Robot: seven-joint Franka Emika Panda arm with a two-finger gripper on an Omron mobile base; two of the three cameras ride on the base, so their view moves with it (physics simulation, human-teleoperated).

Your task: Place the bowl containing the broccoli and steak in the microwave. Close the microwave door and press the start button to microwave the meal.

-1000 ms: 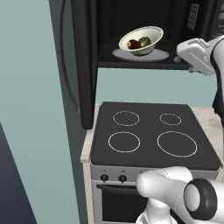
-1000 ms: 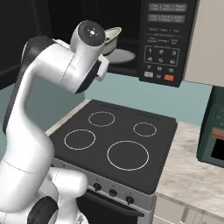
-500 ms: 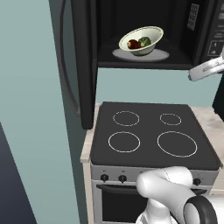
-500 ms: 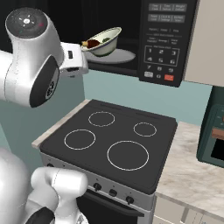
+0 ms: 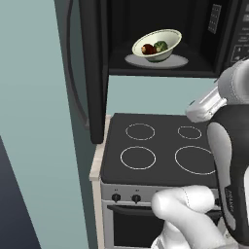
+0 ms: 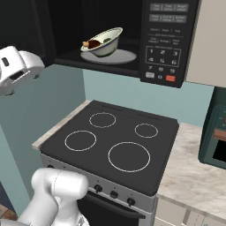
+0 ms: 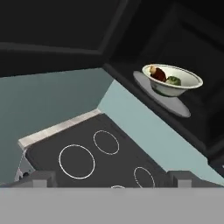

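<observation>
Jaws spread and empty because the bowl (image 7: 172, 80) with broccoli (image 7: 173, 81) and steak (image 7: 159, 74) already sits on the turntable plate (image 7: 168, 99) inside the microwave (image 6: 163, 39), up and well ahead of the fingertips (image 7: 183, 177), leaving the microwave door (image 5: 95, 68) open for closing.

Bowl (image 6: 103, 40) sits tilted on the microwave (image 6: 132, 37) turntable, cavity open, steak (image 6: 93, 43) and broccoli (image 6: 106, 39) inside it. Keypad right of it. Stove (image 6: 112, 141) below, toaster oven (image 6: 215, 139) far right. My jaws' position relative to these: in front of the microwave, with the bowl up and ahead.
</observation>
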